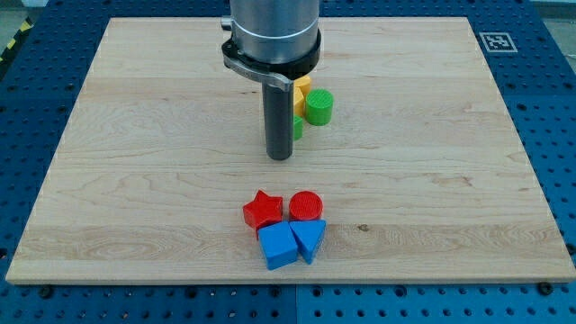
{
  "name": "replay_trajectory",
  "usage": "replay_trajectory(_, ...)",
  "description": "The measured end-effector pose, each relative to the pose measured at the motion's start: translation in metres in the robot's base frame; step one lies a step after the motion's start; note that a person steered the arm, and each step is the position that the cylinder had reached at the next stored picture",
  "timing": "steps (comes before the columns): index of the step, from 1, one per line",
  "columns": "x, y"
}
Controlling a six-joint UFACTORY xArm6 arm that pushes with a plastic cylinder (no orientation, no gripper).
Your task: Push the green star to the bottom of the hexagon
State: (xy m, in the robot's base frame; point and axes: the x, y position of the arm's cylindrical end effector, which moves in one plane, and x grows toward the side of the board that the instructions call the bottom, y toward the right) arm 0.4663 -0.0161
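Observation:
My tip [280,157] rests on the wooden board [135,180] just below a small cluster of blocks. A green block [298,127], mostly hidden by the rod, peeks out on the rod's right side; its shape cannot be made out. Above it sits a yellow block [302,89], partly hidden by the rod, possibly the hexagon. A green cylinder [318,106] stands to the right, touching the yellow block. The tip is slightly left of and below the green block.
Near the view's bottom is a tight group: a red star [263,210], a red cylinder [305,206], a blue cube [277,246] and a blue triangle [309,238]. The arm's grey body [273,31] hangs over the board's top middle.

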Motion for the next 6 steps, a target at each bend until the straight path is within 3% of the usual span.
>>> replay_trajectory(4, -0.022, 0.000)
replay_trajectory(6, -0.013, 0.000)
